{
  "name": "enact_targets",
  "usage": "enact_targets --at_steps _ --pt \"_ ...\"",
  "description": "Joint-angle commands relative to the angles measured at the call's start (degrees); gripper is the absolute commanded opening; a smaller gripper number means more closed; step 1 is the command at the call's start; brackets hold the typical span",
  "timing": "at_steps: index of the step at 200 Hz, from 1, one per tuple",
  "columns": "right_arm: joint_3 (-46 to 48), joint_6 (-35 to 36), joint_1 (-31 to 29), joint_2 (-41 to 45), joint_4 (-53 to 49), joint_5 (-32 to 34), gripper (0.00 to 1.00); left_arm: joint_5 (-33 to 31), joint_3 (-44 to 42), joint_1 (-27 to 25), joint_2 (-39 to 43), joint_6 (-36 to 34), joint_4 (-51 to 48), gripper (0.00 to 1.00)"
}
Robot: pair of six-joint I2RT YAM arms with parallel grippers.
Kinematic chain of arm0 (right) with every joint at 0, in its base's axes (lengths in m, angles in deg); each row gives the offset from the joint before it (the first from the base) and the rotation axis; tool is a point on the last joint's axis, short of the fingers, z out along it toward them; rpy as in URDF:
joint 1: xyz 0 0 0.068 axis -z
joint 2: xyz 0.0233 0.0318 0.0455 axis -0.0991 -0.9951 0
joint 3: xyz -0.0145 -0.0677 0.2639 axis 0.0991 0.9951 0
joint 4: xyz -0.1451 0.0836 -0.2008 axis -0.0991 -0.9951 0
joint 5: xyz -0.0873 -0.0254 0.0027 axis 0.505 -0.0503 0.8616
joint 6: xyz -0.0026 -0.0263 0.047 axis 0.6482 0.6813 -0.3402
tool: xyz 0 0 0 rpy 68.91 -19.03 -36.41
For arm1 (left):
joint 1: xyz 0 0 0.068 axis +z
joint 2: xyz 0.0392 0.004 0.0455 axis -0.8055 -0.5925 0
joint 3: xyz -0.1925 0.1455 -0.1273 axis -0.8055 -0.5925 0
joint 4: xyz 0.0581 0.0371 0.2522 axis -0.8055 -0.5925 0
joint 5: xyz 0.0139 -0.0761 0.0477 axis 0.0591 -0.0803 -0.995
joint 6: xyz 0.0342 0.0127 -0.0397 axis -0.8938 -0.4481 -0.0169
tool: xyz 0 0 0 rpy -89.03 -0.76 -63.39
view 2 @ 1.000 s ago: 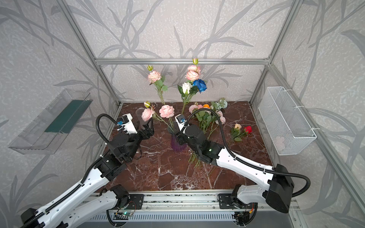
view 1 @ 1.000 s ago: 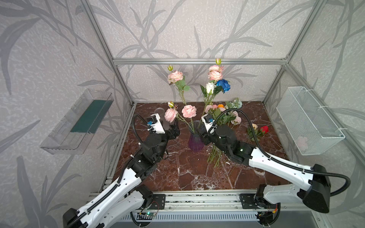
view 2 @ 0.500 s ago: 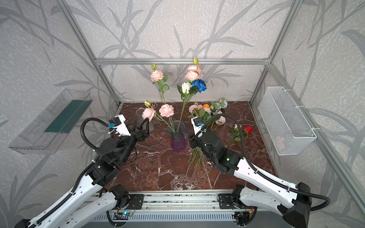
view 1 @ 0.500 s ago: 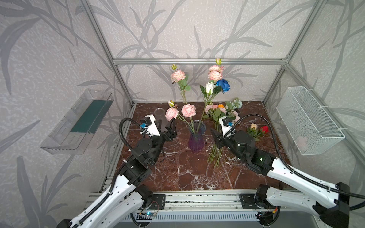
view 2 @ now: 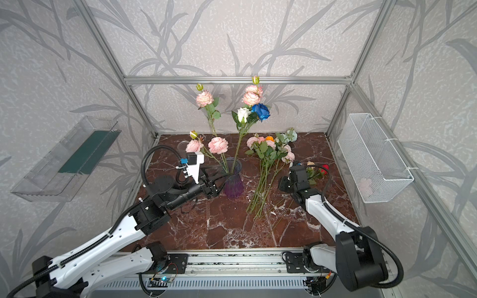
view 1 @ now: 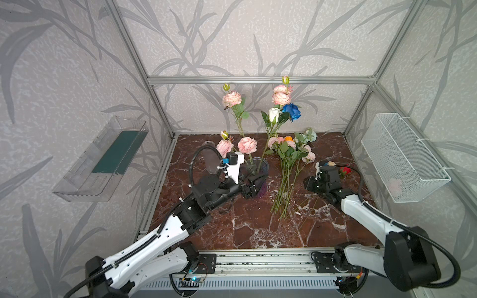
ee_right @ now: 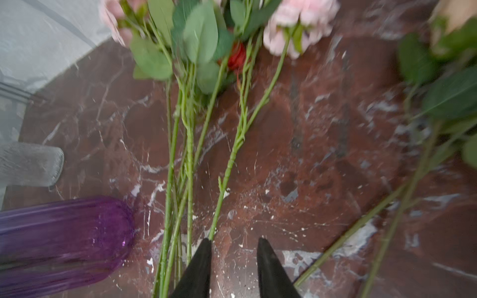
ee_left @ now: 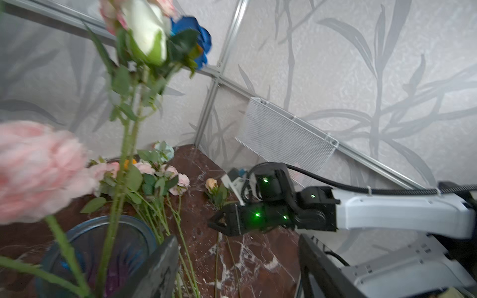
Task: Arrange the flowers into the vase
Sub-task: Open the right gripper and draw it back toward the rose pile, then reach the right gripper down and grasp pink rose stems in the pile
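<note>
The left gripper (ee_left: 236,247) stood with its jaws spread wide, and nothing lay between its two dark fingers (ee_left: 160,268). In the top right view it sat just beside the neck of the purple vase (view 2: 234,187), on the vase's left; in the top left view it covered much of the vase. Whether a finger touched the glass could not be told. The vase stood upright near the middle of the brown marble table (view 1: 258,227). It held several of the flowers (view 1: 247,145): frilly pink heads low and high, a white rose (view 1: 273,114) and a blue rose (view 1: 291,111) on long stems. The right gripper (ee_right: 233,247) had its jaws partly apart, a clear gap showing between the two black tips with only bare marble in it, so it held nothing. The cut end of one green stem ended right at one fingertip; contact was uncertain. That stem belonged to the loose bunch (view 1: 286,178) lying flat on the table just right of the vase, heads toward the back wall. In the top views the right gripper hung low between this bunch and a red rose (view 1: 345,170) lying near the wire basket (view 1: 402,160) on the right wall.
</note>
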State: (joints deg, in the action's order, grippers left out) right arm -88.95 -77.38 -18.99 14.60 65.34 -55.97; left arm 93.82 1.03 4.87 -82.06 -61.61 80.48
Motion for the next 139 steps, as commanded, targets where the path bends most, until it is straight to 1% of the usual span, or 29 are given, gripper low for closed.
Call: enact_targets --at_steps 1,14,37,45,72,84,105,139 --pt "-3.2 -1.55 0.08 -4.63 1.97 -6.64 0.32 5.32 3.37 -2.14 -2.12 -1.78 -2.31 0.73" --pt "-4.7 -2.5 0.08 -7.33 1.11 -6.36 0.34 5.1 3.74 -3.03 -3.11 -1.8 -3.11 0.74" --pt "-5.86 -4.75 0.12 -10.98 1.65 -5.35 0.42 4.47 3.73 -4.09 -3.77 -1.8 -3.52 0.74" --pt "-6.03 -6.96 0.12 -12.14 2.54 -5.55 0.43 4.16 3.67 -4.49 -3.73 -1.8 -3.53 0.75" --pt "-7.7 -8.95 0.13 -16.73 6.13 -8.58 0.43 3.65 3.47 -5.33 -4.07 -1.62 -3.38 0.75" --pt "-8.59 -10.1 0.2 -18.88 6.86 -8.67 0.41 3.44 3.45 -5.6 -4.29 -1.67 -3.47 0.75" --pt "-9.3 -12.37 0.2 -21.94 8.71 -8.7 0.36 2.67 3.38 -5.96 -4.08 -2.15 -3.61 0.76" --pt "-10.02 -14.35 0.29 -23.74 10.8 -8.97 0.26 1.36 3.31 -6.14 -3.36 -2.85 -4.01 0.76"
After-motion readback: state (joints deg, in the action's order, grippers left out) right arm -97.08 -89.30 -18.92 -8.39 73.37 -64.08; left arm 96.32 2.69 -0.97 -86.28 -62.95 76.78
